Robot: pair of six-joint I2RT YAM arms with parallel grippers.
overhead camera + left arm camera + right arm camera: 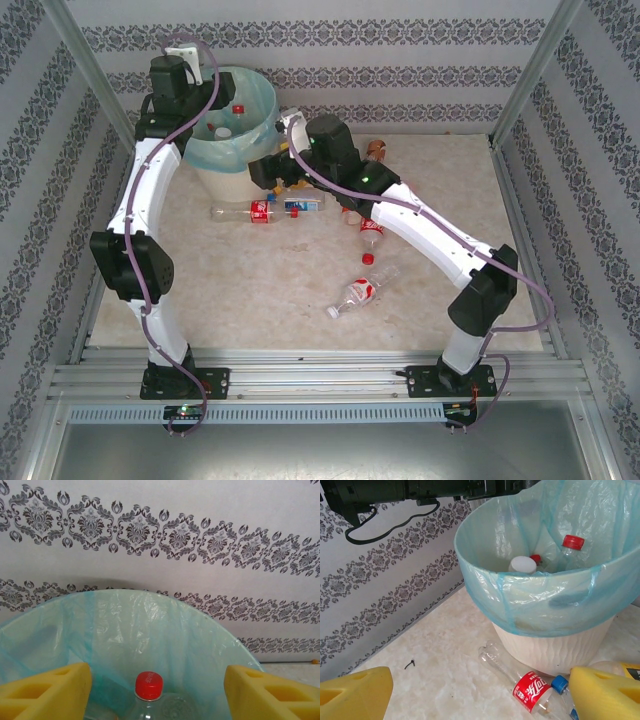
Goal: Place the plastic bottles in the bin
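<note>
Fig.: L claw [157, 677] released over bin [150, 625], red-capped bottle [149, 685] inside, untouched. R claw [481, 680] released, low over lying bottle [530, 691] on surface [445, 645], prob. next pick.

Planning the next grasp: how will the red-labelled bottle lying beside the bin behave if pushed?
The red-labelled bottle looks empty, so probably light. Lying on its side, it may roll if pushed. Its thin clear wall likely dents.
</note>
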